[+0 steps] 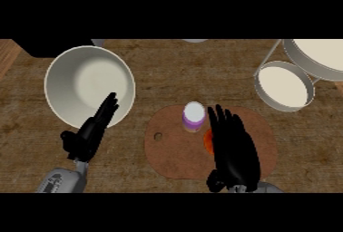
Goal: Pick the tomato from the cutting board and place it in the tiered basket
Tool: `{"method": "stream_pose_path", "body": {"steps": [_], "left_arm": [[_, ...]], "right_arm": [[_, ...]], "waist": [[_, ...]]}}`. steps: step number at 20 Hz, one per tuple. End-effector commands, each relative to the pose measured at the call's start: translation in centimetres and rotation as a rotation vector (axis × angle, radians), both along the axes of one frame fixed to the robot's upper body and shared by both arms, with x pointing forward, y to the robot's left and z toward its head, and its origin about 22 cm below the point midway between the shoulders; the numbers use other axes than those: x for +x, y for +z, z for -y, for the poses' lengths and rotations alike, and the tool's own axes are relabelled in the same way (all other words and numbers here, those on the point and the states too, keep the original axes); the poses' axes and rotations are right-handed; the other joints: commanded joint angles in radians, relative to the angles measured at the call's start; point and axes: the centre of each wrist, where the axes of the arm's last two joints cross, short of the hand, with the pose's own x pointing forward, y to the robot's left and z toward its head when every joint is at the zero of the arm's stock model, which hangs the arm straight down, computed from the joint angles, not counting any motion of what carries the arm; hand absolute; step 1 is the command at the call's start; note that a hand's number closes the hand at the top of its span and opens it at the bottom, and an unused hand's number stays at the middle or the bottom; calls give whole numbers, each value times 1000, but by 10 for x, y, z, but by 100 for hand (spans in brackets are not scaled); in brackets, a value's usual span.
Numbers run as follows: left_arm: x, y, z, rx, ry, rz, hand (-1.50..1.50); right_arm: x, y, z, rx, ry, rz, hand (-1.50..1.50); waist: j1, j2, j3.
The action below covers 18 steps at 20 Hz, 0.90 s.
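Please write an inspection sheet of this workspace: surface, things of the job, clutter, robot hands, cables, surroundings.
Surface: brown wooden counter.
Job's things: tomato lies on the oblong cutting board, mostly hidden under the right robot hand; tiered basket stands at the upper right, its two trays showing nothing inside.
Clutter: large white bowl at the left; small purple-and-white cup on the board beside the tomato.
Robot hands: right one open, fingers straight over the tomato; left robot hand open, resting before the bowl.
Cables: nothing seen.
Surroundings: dark object at the upper left corner.
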Motion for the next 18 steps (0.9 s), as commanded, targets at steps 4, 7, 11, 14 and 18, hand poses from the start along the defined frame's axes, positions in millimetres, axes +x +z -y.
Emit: {"method": "stream_pose_path", "body": {"steps": [4,7,11,14,18], "left_arm": [[12,-3,7,-6,-11,-5,0],[3,10,-12,3,-7,-17,0],[-14,-15,2,0,-9,-9,0],[-16,-5,-3,9,-1,10,0],[6,12,12,-2,3,-2,0]], "right_arm": [[10,-11,9,-28,-109,-69,-150],[1,-43,10,-21,-102,-69,-150],[7,-38,-8,-22,-84,-75,-150],[14,-43,18,-21,-75,-84,-150],[12,-66,20,41,-50,-45,150]], "waist": [[-2,1,0],[2,0,0],[4,1,0],[3,0,0],[2,1,1]]}}
